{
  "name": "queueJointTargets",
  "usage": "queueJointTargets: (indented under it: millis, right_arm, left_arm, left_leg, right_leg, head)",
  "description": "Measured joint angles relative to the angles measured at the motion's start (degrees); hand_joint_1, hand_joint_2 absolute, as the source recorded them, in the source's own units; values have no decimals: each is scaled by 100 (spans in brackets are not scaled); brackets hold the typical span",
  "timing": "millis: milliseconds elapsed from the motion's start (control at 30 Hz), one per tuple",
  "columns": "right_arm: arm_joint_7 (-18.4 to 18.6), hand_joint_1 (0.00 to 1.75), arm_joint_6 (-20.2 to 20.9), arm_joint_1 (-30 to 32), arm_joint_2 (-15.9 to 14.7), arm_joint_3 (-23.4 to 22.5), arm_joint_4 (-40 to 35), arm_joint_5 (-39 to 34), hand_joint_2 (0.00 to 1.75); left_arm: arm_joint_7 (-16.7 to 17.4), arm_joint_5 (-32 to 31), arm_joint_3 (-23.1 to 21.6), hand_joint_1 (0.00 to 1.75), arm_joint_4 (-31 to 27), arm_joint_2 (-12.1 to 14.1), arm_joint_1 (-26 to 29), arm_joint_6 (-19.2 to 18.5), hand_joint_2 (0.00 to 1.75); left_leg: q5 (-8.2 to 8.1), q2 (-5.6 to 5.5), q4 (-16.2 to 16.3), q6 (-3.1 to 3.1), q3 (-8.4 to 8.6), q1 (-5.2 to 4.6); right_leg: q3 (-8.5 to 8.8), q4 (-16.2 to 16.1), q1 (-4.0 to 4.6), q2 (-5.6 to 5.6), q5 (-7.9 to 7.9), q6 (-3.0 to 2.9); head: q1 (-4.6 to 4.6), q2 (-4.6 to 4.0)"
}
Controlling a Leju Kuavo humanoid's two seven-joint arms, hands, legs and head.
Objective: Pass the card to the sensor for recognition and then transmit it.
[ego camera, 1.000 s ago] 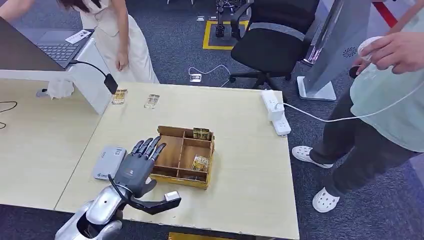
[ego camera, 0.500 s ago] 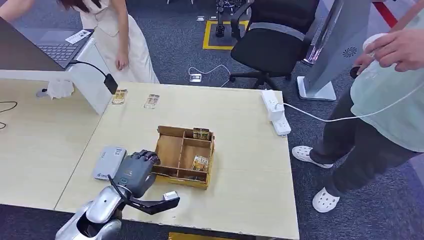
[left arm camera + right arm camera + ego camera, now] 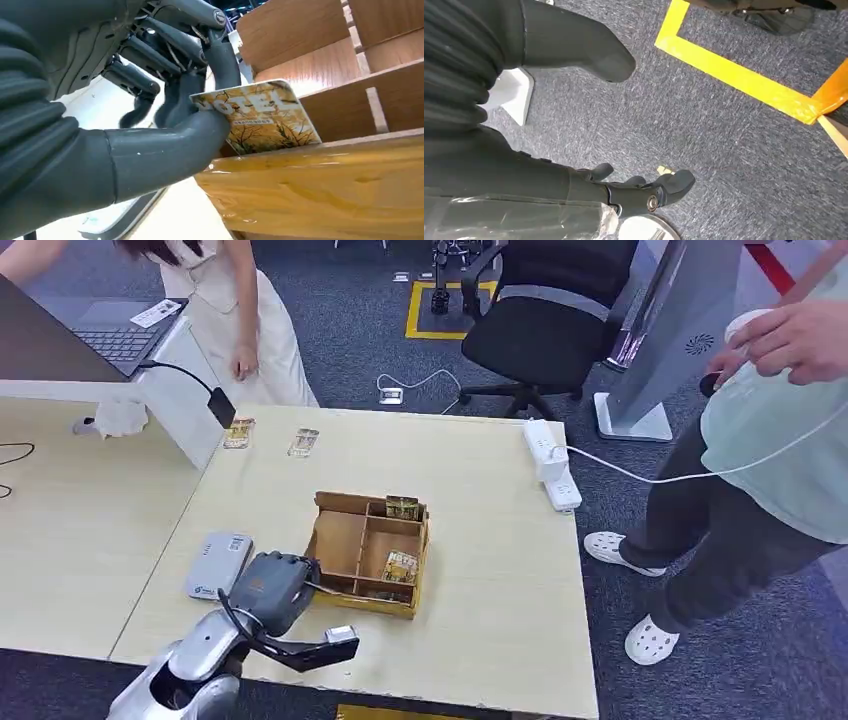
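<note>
A wooden divided box [image 3: 341, 539] stands mid-table with one card [image 3: 400, 567] in a near compartment and another [image 3: 403, 507] in a far one. My left hand [image 3: 272, 588] is curled against the box's near left side. In the left wrist view this hand [image 3: 150, 100] pinches a yellow picture card [image 3: 265, 120] between thumb and fingers, just above the box wall [image 3: 325, 185]. The grey flat sensor [image 3: 218, 564] lies on the table just left of the hand. My right hand [image 3: 624, 165] hangs over the carpet, fingers apart, holding nothing.
Two more cards [image 3: 239, 432] [image 3: 304, 442] lie at the table's far edge. A white power strip [image 3: 552, 462] with its cable sits at the far right. One person [image 3: 770, 440] stands to the right, another [image 3: 235, 310] behind the table beside a laptop [image 3: 110, 335].
My left hand's fingers, spread over the box's left compartment a second ago, have curled in, and the hand has drawn back toward the box's near left corner.
</note>
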Motion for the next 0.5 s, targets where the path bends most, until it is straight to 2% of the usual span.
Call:
queueJointTargets:
  millis: [100,500]
  right_arm:
    - [-13,0,48,22,0,-61,0,37,175]
    - [-11,0,125,92,0,-186,0,125,175]
  left_arm:
    - [0,39,0,175,9,11,-16,-11,175]
    - [-72,231,0,175,37,61,-34,-9,175]
  left_leg:
    - [0,0,0,0,0,0]
    - [0,0,0,0,0,0]
  right_leg:
    - [0,0,0,0,0,0]
    - [0,0,0,0,0,0]
  head:
    - [0,0]
    - [0,0]
